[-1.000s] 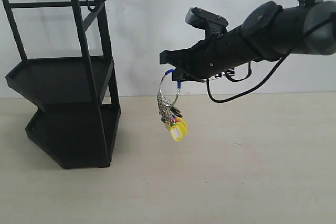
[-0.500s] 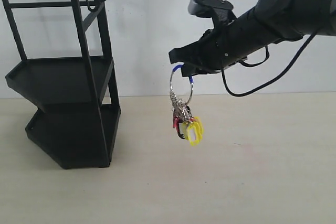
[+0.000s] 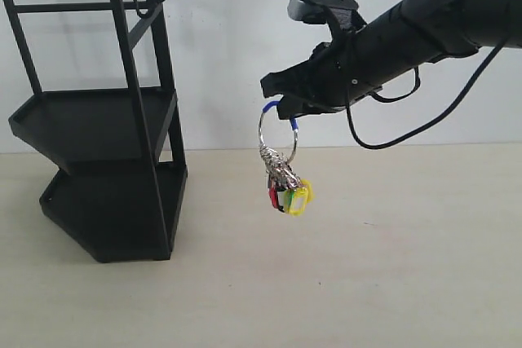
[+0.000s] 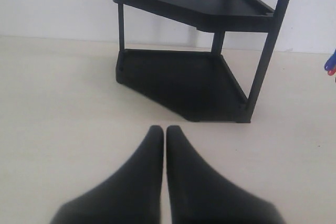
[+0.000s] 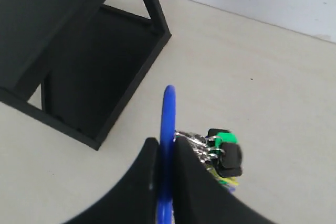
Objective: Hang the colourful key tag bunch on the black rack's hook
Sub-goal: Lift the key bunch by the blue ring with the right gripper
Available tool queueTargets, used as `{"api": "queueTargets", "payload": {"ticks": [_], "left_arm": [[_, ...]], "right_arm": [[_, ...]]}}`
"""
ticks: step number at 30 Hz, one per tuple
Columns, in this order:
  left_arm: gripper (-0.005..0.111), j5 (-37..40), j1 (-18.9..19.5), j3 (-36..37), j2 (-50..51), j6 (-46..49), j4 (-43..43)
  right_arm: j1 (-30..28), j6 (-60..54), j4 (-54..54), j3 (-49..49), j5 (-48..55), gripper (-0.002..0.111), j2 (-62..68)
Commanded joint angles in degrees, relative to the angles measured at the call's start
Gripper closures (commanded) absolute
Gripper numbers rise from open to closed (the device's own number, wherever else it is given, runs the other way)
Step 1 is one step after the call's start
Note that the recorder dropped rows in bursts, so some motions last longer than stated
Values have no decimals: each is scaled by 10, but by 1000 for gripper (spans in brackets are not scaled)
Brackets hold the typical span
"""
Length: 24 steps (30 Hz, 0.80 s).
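The black rack (image 3: 102,132) stands at the left on the table, its hook (image 3: 152,7) up by the top crossbars. My right gripper (image 3: 280,106) hovers in the air to the right of the rack, shut on the blue sleeve of the colourful key tag bunch (image 3: 285,185), whose metal ring and tags dangle below it. In the right wrist view the blue sleeve (image 5: 167,116) sits pinched in my right gripper (image 5: 167,142), with green and black tags (image 5: 224,151) beside it. My left gripper (image 4: 165,129) is shut and empty, well above the table in front of the rack (image 4: 189,77).
A white wall (image 3: 245,38) runs behind the table. Bare beige tabletop (image 3: 342,283) lies under the hanging tags and to the right of the rack. A black cable (image 3: 383,132) loops under the right arm.
The right arm rose and tilted, then shifted slightly left over the last half second. The key tag bunch swung with it and hangs a little higher than a second ago.
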Motion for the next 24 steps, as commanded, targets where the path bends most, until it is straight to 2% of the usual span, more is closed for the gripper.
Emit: {"api": "queueTargets", "payload": {"ticks": [1, 2, 3, 5, 6, 9, 10, 12, 13, 14, 16, 17, 20, 21, 24], "left_arm": [[102, -4, 1, 2, -1, 2, 3], [102, -4, 1, 2, -1, 2, 3], [102, -4, 1, 2, -1, 2, 3], [102, -4, 1, 2, -1, 2, 3], [102, -4, 1, 2, -1, 2, 3], [102, -4, 1, 2, -1, 2, 3], [102, -4, 1, 2, -1, 2, 3], [102, -4, 1, 2, -1, 2, 3], [102, -4, 1, 2, -1, 2, 3], [102, -4, 1, 2, -1, 2, 3], [102, -4, 1, 2, -1, 2, 3], [102, -4, 1, 2, -1, 2, 3], [102, -4, 1, 2, -1, 2, 3], [102, -4, 1, 2, -1, 2, 3], [102, -4, 1, 2, -1, 2, 3]], "right_arm": [[2, -55, 32, -1, 5, 108, -12], [4, -101, 42, -3, 25, 108, -12], [6, -93, 33, -4, 26, 108, -12], [0, 52, 3, -2, -28, 108, -12], [-4, 89, 2, 1, -37, 108, -12], [4, -137, 72, -8, 46, 108, -12], [4, -135, 70, -10, 43, 108, -12], [-6, 36, 34, -6, -17, 108, -14], [-11, 76, 25, -5, -29, 108, -14], [-11, 59, 30, -5, -25, 108, -14], [-2, -124, 78, -9, 40, 108, -15], [1, -160, 83, -8, 56, 108, -16], [-6, -7, 59, -7, -5, 108, -17], [-6, -3, 64, -7, -10, 108, -17], [7, -139, 109, -10, 4, 108, -36]]}}
